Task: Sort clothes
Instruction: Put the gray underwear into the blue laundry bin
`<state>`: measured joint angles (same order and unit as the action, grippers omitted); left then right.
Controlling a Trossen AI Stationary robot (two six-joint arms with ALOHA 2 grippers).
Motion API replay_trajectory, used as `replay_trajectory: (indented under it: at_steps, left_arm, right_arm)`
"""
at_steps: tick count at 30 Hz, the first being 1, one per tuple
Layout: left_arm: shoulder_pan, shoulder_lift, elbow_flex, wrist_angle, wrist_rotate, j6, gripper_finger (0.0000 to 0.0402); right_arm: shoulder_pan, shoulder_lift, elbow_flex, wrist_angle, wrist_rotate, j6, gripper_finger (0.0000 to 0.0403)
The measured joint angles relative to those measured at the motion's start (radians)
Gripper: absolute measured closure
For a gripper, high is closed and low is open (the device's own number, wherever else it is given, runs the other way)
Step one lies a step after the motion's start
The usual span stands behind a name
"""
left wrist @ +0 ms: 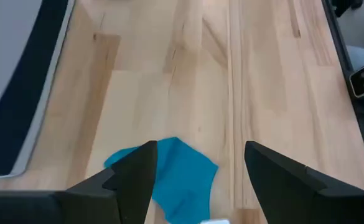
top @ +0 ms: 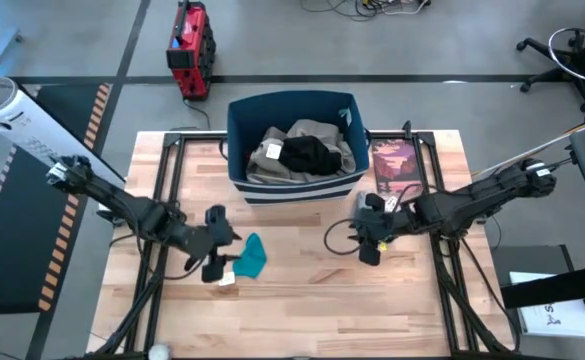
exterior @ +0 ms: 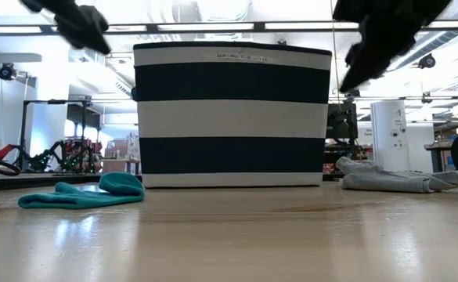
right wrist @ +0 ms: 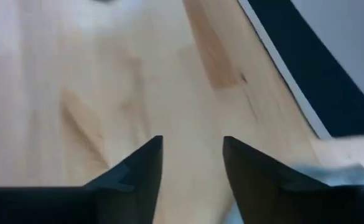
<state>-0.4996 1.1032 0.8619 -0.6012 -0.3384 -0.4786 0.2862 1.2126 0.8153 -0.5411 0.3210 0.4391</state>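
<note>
Clearly the small teal fabric piece (top: 253,255) lies crumpled on the wooden table (top: 302,310), just beside the left gripper (top: 215,243), whose fingers stand spread with nothing between them. Being soft, light and limp, it should bunch easily; pinching a raised fold looks best. The right gripper (top: 364,232) hangs over bare wood, fingers parted, apparently empty.

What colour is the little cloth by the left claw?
Teal, clearest in the left wrist view.

From level with the worktop, the navy striped bin (exterior: 232,113) hides its contents. A pale grey piece (right wrist: 331,175) is cut off and blurred beside the right fingers (right wrist: 138,168).
</note>
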Motion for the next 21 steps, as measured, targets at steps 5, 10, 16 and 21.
replay_trajectory:
  at_steps: [5, 10, 16, 21]
  left_arm:
    - [-0.012, 0.009, -0.107, 0.151, -0.019, -0.011, 0.0172]
    - [-0.011, 0.009, -0.194, 0.342, -0.048, 0.035, 0.0168]
    - [-0.011, 0.007, -0.217, 0.395, -0.073, 0.058, 0.0167]
    - [-0.011, 0.007, -0.203, 0.396, -0.075, 0.081, 0.0176]
  right_arm:
    - [0.017, 0.093, -0.042, -0.026, 0.200, 0.236, 0.0197]
    - [0.017, 0.175, -0.095, -0.071, 0.256, 0.397, 0.0155]
    - [0.015, 0.225, -0.146, -0.081, 0.304, 0.493, 0.0138]
    - [-0.003, 0.224, -0.197, -0.081, 0.305, 0.537, 0.0152]
